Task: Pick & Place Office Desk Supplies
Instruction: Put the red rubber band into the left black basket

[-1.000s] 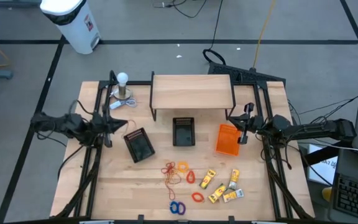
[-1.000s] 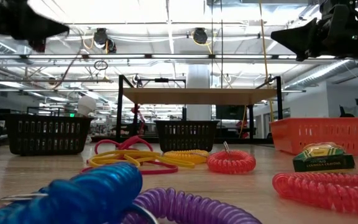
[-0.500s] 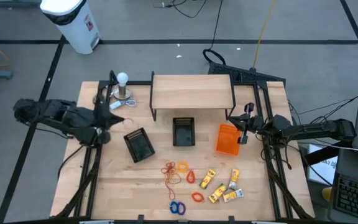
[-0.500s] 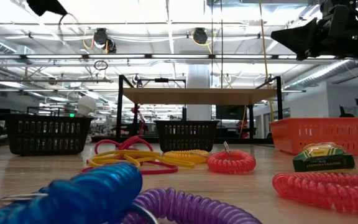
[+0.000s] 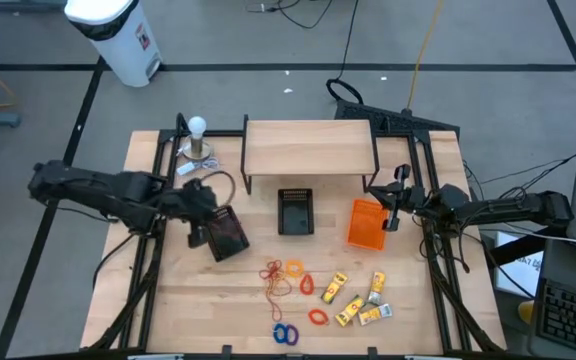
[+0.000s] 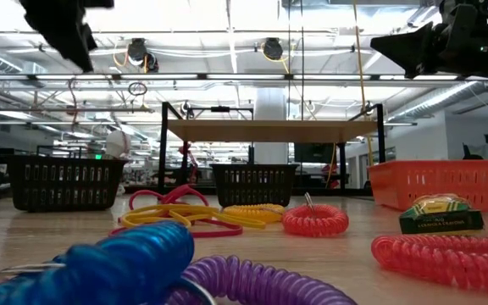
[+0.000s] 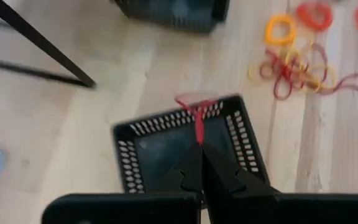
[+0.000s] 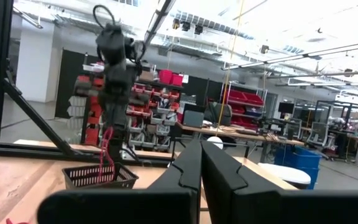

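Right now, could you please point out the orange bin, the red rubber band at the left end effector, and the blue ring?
orange bin (image 5: pixel 365 224): high view, its floor.
red rubber band (image 7: pixel 198 124): left wrist view, hanging strand.
blue ring (image 5: pixel 284 334): high view, the coil.

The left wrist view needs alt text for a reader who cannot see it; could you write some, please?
The left gripper, shut on a red rubber band, hangs over a black mesh bin on the wooden table. More rubber bands and small rings lie beyond.

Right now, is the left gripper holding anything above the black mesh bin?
Yes: the left gripper, shut, pinches a red rubber band dangling over the black mesh bin.
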`<state>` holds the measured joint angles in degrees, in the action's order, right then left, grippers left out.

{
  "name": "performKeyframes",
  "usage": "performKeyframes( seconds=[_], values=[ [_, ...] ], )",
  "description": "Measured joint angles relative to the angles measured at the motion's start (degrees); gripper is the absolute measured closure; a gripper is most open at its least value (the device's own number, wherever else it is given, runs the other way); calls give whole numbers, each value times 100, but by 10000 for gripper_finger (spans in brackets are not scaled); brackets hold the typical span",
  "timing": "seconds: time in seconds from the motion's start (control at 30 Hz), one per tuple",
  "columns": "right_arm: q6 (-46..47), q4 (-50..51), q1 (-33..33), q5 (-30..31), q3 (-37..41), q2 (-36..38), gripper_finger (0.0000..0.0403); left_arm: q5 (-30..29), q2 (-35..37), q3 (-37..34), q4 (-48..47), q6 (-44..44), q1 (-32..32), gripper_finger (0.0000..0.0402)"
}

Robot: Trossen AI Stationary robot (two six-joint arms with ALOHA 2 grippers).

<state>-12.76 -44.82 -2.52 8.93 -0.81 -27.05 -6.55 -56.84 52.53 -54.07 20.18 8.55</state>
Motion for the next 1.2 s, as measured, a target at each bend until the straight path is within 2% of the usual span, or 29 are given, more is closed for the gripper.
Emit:
performKeyframes(
  seconds=[0.17,0.7,1.07,1.2],
  values=[
    [147,2,0,0,1,0,403,400,-646,-378,284,33,-162,402],
    [306,44,0,-1,1,-4,403,609,-2344,-533,739,-396,-185,402],
    [306,49,0,-2,-1,-4,403,795,-2721,-533,1087,-659,-185,400],
    [306,49,0,-2,1,-4,403,806,-2666,-533,1126,-637,-185,378]
  ],
)
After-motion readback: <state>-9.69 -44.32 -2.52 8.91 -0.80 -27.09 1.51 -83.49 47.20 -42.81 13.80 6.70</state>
